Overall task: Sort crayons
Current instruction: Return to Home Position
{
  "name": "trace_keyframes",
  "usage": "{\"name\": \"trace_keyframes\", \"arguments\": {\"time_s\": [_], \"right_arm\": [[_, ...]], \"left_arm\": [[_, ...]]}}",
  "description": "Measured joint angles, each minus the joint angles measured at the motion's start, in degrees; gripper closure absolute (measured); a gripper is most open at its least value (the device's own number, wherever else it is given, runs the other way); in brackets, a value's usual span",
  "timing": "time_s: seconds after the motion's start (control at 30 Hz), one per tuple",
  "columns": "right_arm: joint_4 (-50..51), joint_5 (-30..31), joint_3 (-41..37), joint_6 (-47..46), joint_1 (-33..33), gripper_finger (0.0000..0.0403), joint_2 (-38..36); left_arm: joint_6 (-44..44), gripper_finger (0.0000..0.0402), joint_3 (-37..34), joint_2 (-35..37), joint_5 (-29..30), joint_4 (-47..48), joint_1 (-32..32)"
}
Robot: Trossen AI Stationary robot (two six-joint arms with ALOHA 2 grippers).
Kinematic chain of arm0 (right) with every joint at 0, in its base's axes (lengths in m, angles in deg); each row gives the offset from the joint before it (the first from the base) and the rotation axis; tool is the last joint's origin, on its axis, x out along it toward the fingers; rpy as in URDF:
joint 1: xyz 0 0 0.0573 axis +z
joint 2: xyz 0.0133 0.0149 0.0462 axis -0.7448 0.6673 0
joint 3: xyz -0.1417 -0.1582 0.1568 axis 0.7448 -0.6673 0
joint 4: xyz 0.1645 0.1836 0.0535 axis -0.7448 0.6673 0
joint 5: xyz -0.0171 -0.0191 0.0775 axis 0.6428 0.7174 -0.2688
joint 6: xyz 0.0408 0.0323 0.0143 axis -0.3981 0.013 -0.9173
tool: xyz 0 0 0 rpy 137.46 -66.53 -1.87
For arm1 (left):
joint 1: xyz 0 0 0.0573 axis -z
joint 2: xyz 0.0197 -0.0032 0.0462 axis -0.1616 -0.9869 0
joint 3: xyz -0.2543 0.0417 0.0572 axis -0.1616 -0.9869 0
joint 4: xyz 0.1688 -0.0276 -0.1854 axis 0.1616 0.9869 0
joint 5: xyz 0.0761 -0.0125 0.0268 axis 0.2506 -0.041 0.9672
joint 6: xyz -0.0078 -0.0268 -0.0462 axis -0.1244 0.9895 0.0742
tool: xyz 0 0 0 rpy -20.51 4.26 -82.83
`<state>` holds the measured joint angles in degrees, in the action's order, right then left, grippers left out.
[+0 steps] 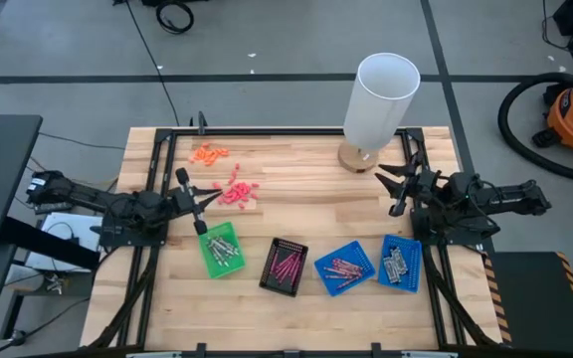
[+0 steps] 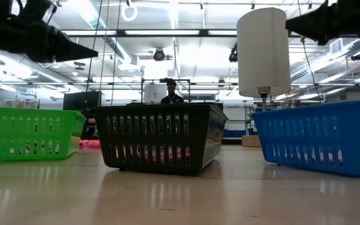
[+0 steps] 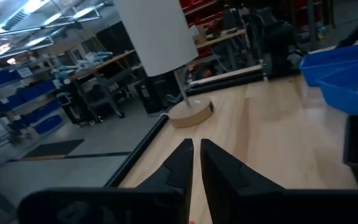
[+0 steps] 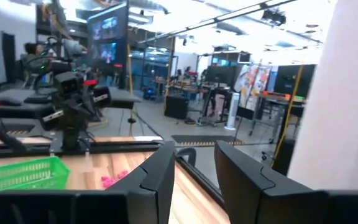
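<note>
Grey crayons (image 1: 223, 247) lie in a green tray (image 1: 210, 261). Pink crayons (image 1: 286, 265) lie in a black tray (image 1: 272, 283). Pink and grey crayons (image 1: 344, 267) lie mixed in a blue tray (image 1: 326, 273). Grey crayons (image 1: 398, 263) lie in a second blue tray (image 1: 413, 249). My left gripper (image 1: 207, 199) hovers shut above the table, just beyond the green tray; its fingers (image 3: 195, 149) show nothing between them. My right gripper (image 1: 391, 191) hovers open and empty beyond the right blue tray, with its fingers apart in the right wrist view (image 4: 194, 152).
Stubby orange bits (image 1: 210, 153) and chunky coral-red bits (image 1: 237, 191) lie on the wood at the far left, close to my left gripper. A tall white cylinder (image 1: 381, 99) on a round wooden base stands at the far right, beside my right gripper. Bare wood lies at the table's middle.
</note>
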<state>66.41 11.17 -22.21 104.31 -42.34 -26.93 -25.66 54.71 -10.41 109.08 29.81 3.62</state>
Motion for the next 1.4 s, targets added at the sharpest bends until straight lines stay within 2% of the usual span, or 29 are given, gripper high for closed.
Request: {"name": "trace_keyframes", "arguments": {"time_s": [0.13,0.27,0.43,0.53,0.7,0.83,1.4], "right_arm": [[-0.5,0.7,-2.8,-1.3,0.0,0.0280,-5.1],[-1.8,4.3,-6.4,-2.6,0.0,0.0280,-9.6],[-11.7,5.7,-12.4,-2.9,0.0,0.0280,-9.3],[-10.9,5.6,-12.4,-4.7,0.0,0.0280,-9.4],[-13.5,7.3,-12.4,-8.4,0.0,0.0280,-9.4],[-14.4,7.2,-12.4,-14.6,0.0,0.0280,-9.4],[-14.3,7.0,-12.4,-12.3,0.0,0.0280,-9.4]], "left_arm": [[0.4,0.0364,-3.1,3.2,-1.3,-0.7,-2.6],[3.0,0.0364,-5.7,6.4,-5.5,-2.0,-5.9],[8.4,0.0364,-5.7,8.1,-12.6,0.8,-9.9],[9.3,0.0364,-5.7,7.9,-15.0,1.4,-11.7],[10.0,0.0363,-5.7,7.9,-15.2,0.8,-12.8],[14.7,0.0363,-5.7,7.8,-15.2,0.9,-12.8],[15.5,0.0363,-5.8,7.8,-15.2,0.9,-12.8]]}}
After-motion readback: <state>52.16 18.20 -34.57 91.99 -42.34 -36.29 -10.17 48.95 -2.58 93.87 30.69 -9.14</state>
